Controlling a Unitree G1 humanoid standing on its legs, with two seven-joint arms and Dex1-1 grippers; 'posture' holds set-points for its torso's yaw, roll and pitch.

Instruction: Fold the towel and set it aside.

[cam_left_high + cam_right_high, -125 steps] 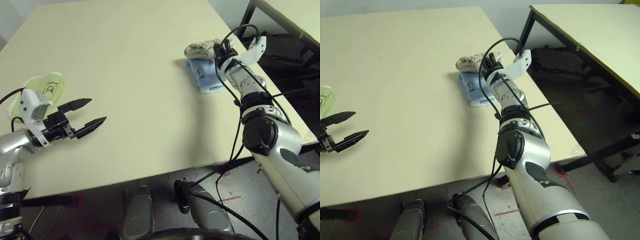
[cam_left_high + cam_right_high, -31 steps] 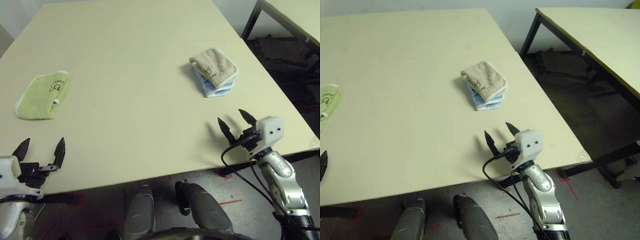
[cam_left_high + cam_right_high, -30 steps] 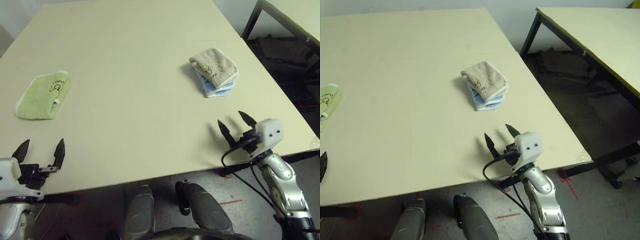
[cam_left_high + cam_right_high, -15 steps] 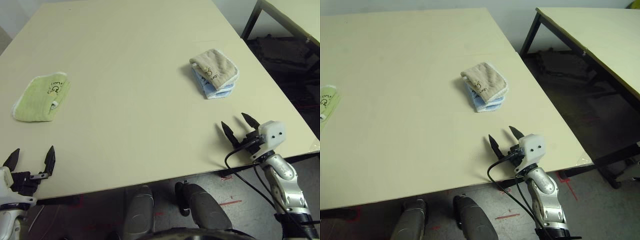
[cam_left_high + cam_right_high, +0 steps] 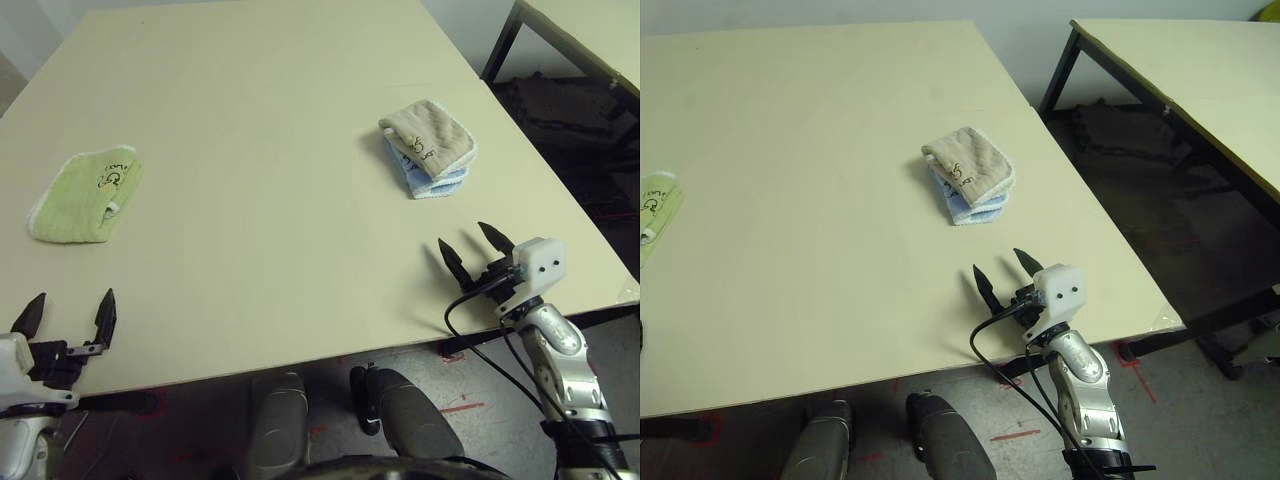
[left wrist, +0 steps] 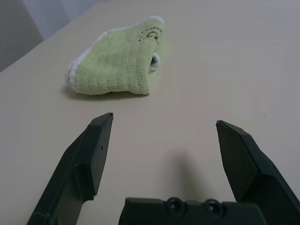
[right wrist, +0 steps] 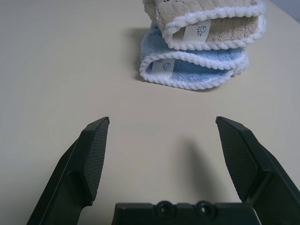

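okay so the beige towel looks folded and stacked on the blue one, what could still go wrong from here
1. The towel lies folded on the light-blue towel, offset rather than squared, near the table's right edge; a nudge could slide it off the stack.
2. The right gripper, jaws open, hovers near the table's front edge facing the stack; moving forward could snag or unfold the top towel.
3. The left gripper, also open, faces the light-green towel and might disturb it.

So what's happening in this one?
Nothing is being handled. The beige towel lies folded on top of the light-blue towel near the table's right side. A green towel lies apart on the left. Both grippers, left and right, sit open and empty at the near edge.
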